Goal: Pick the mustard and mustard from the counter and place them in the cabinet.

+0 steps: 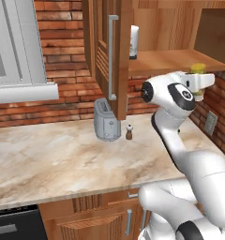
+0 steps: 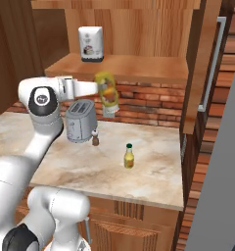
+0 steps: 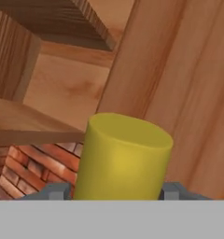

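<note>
The plain dull-yellow cylindrical mustard bottle (image 3: 123,158) sits clamped in the hand (image 3: 116,191), one dark fingertip (image 3: 53,191) pressed on each side of its body. Hand and bottle hang in the air just below the front edge of the plain wooden shelf (image 2: 139,66) of the warm brown wall cabinet (image 1: 119,56), whose slatted door with its long grey bar handle (image 1: 112,56) stands open.

There are two yellow bottles: the second, a slimmer brighter mustard bottle with a dark green tip (image 2: 129,156), stands upright on the beige marbled worktop (image 1: 48,154), well below the shelf. One white bag with a dark base (image 2: 91,44) stands on the shelf. One silver toaster (image 2: 80,120) and one tiny brown shaker with a white top (image 2: 95,138) stand on the worktop below the shelf.
</note>
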